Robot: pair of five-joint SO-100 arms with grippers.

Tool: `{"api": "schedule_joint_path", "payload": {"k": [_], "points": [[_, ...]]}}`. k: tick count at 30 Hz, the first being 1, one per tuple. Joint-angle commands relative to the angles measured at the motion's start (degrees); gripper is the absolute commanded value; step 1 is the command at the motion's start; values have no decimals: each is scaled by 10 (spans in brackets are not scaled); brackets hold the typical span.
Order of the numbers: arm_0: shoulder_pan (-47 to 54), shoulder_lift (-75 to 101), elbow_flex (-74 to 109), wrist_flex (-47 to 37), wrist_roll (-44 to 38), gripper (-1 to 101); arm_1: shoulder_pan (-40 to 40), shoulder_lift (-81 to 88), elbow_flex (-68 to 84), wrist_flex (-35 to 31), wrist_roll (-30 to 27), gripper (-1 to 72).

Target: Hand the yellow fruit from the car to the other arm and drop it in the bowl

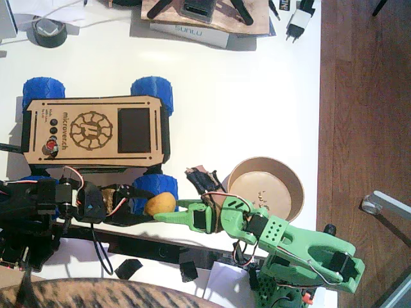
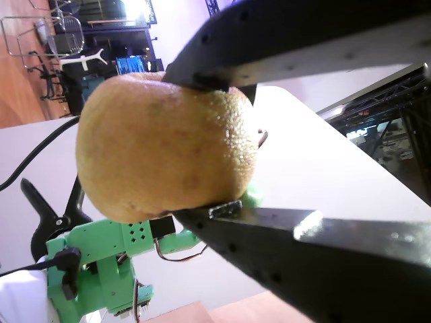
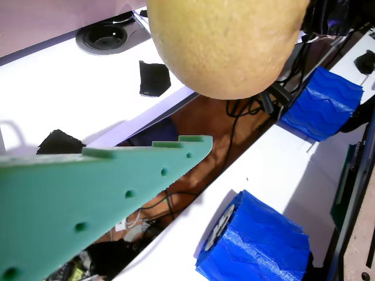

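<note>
Left pincer (image 1: 142,206) (black arm): jaws closed down onto the yellow fruit (image 1: 160,204); in a wrist view the two black fingers (image 2: 283,242) press it top and bottom, fruit (image 2: 165,148) filling the gap.

Right pincer (image 1: 168,213) (the other arm (image 1: 302,247), green): its tip reaches the fruit from the bowl side. A wrist view shows one green finger (image 3: 111,193) just beneath the fruit (image 3: 225,44), not touching it; second finger out of frame, so how far it is open cannot be told.

Fruit is off the desk (image 1: 257,96), just beside the car's near blue wheel (image 1: 151,186), between the car (image 1: 93,131) and the bowl (image 1: 266,187).

Writing: car deck engraved "microverch" or similar beside a round emblem. A box at the far desk edge beyond the car reads "SUNLU" (image 1: 189,31).
</note>
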Motion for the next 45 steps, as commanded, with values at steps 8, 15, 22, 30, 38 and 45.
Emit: {"api": "schedule_joint_path", "payload": {"k": [8, 15, 22, 30, 38, 45], "points": [[4, 3, -21, -7, -4, 0, 0, -4, -22, -18, 0, 348], [4, 5, -21, -7, -4, 0, 1, -18, -32, -33, 1, 338], [4, 7, -21, -7, -4, 0, 2, -35, -46, -41, -17, 306], [4, 6, -21, -7, -4, 0, 5, -46, -47, -48, -45, 216], [4, 6, -21, -7, -4, 0, 8, -41, -46, -30, -71, 87], [4, 6, -21, -3, -4, 0, 9, -40, -47, -28, -81, 6]]}}
